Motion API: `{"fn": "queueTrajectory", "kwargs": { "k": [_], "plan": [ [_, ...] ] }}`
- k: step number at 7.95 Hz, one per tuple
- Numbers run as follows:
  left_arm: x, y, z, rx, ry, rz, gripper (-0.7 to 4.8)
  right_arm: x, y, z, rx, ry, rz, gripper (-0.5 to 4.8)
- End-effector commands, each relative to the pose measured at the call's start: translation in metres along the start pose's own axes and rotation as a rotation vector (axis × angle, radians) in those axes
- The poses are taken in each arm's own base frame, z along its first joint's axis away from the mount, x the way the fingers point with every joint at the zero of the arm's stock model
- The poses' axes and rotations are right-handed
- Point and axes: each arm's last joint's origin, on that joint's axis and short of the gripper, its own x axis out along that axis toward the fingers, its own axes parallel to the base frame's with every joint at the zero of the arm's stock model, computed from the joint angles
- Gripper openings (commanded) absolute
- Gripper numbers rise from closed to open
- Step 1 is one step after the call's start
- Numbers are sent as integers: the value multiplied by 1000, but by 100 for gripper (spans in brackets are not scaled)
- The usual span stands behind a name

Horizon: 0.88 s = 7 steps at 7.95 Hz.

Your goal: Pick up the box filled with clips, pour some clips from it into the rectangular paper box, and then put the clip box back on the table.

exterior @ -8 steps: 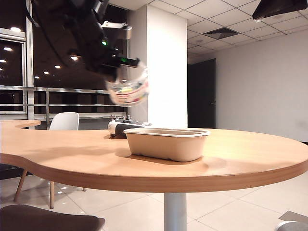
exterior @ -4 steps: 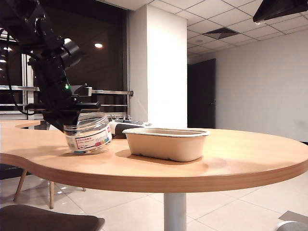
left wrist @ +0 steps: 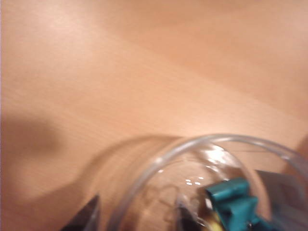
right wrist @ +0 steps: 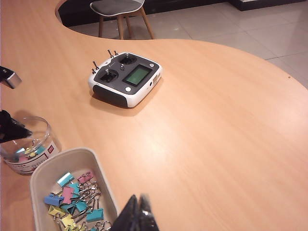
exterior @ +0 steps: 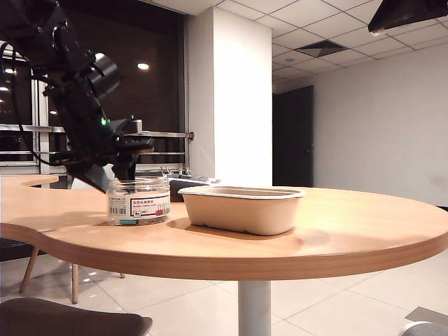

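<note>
Your jar of clips stands upright on the table, just to the left of the paper tray in the outside view, close beside it but not touching. Its barcode label faces the camera, and a few clips still lie at the bottom, a teal one clearest through the clear rim in the left wrist view.

Your left gripper hangs right above the jar's open mouth. One dark fingertip shows outside the jar wall in the left wrist view, apart from the plastic, and in the right wrist view one dark finger reaches over the jar's mouth, so the jaws look spread and the jar loose.

Your right gripper hovers over the table beside the tray, its two tips pressed together with nothing between them.

The tray holds a heap of pink, blue, yellow and teal clips. A white-and-black remote controller lies farther back on the table.
</note>
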Motion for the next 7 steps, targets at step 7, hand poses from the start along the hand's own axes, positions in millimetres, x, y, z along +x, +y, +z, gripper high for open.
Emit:
{"fn": "queueTrajectory", "kwargs": {
  "k": [7],
  "plan": [
    [-170, -24, 11, 45, -309, -19, -6, -37, 10, 9, -38, -163, -100, -1]
  ]
}}
